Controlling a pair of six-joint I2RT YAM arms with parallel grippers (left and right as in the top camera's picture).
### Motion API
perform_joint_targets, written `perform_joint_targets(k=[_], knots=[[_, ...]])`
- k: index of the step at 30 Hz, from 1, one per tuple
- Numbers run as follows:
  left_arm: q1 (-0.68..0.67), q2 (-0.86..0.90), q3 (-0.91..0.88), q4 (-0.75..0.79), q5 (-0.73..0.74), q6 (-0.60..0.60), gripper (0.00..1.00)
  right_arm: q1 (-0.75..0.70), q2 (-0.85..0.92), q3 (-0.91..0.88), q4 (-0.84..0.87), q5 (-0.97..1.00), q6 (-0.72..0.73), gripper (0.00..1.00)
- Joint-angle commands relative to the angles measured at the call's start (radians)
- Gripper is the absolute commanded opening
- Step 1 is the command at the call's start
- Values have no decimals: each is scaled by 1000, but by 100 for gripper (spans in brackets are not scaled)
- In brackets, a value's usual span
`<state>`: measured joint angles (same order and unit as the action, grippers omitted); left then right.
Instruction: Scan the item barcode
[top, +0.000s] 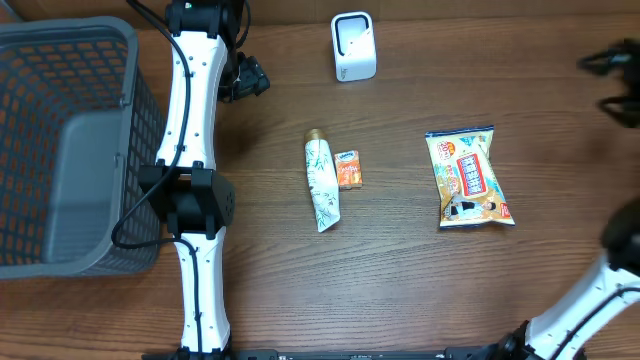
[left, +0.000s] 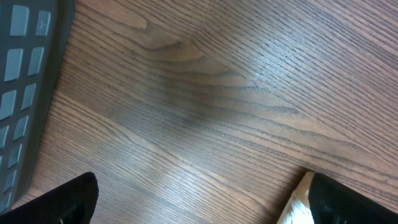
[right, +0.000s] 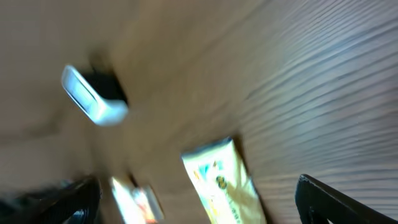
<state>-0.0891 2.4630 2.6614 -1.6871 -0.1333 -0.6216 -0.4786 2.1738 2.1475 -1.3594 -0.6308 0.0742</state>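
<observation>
The white barcode scanner (top: 353, 46) stands at the back of the table, blurred in the right wrist view (right: 93, 96). Three items lie in the middle: a white tube (top: 320, 185), a small orange box (top: 348, 169) beside it, and a yellow snack packet (top: 470, 178) to the right. My right gripper (top: 612, 72) is at the far right edge, open and holding nothing; its view shows the packet (right: 221, 180) on the table below the gripper (right: 198, 186). My left gripper (top: 248, 78) hovers left of the scanner, open and holding nothing (left: 202, 199).
A large grey mesh basket (top: 70, 150) fills the left side and shows at the edge of the left wrist view (left: 25, 93). A white corner of something (left: 297, 205) sits by the left gripper's right finger. The left arm (top: 195, 200) runs along the basket.
</observation>
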Motion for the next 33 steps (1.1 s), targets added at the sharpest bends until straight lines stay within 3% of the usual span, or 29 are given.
perform_joint_targets(k=[1,8,15,18,21,24,28,33], knots=[[4,-36,9,-3,3,16,100,128,-18,-61,-25,230,-82,100],[4,-36,9,-3,3,16,100,308,-18,-217,-16,402,-79,100],[4,-36,9,-3,3,16,100,371,-18,-372,7,421,-64,97],[4,-36,9,-3,3,16,100,375,-18,-426,16,421,-17,83],[4,-36,9,-3,3,16,100,375,-18,-457,31,419,14,58],[4,-36,9,-3,3,16,100,378,-18,-474,41,417,16,42],[4,-36,9,-3,3,16,100,378,-18,-474,39,394,61,4],[4,-36,9,-3,3,16,100,380,-19,-452,-13,291,52,4]])
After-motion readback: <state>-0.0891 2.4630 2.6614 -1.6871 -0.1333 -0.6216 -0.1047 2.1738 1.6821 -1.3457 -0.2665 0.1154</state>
